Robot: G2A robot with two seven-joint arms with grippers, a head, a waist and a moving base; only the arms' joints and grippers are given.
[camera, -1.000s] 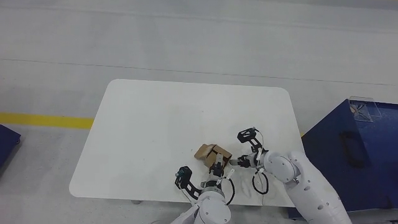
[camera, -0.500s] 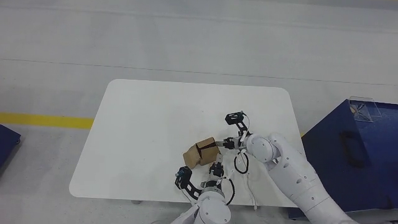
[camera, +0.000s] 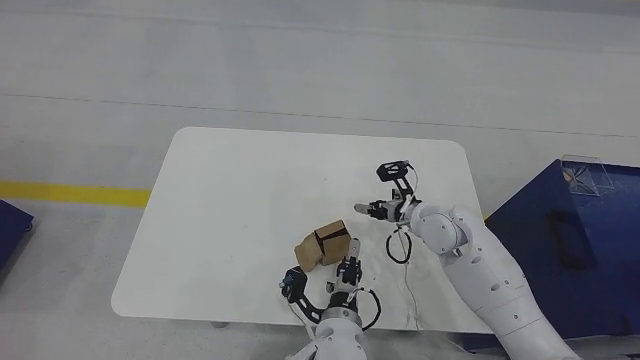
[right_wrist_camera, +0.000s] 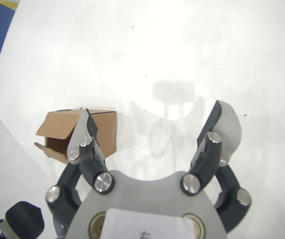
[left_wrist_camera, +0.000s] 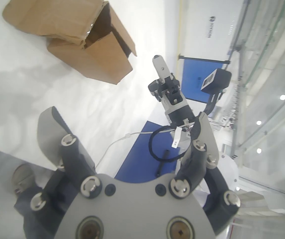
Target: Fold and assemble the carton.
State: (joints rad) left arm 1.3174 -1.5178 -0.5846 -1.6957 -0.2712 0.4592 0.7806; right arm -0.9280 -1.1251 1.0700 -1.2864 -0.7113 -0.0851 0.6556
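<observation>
A small brown carton (camera: 322, 243) lies on its side near the front edge of the white table (camera: 250, 180). One end gapes, with its flaps (left_wrist_camera: 118, 38) loose and creased. My left gripper (camera: 351, 258) is just in front of and to the right of the carton, open and empty (left_wrist_camera: 127, 128), clear of the cardboard. My right gripper (camera: 362, 207) hovers behind and to the right of the carton, apart from it. It is open with nothing between its fingers (right_wrist_camera: 154, 118). The carton (right_wrist_camera: 107, 133) sits partly behind one finger in the right wrist view.
A thin white cable (camera: 405, 280) trails over the table's front right part. A dark blue bin (camera: 560, 240) stands off the right edge. The left and far parts of the tabletop are bare.
The carton was pushed left and turned onto its side. My right gripper then drew back from it toward the far right. My left gripper stayed by the front edge.
</observation>
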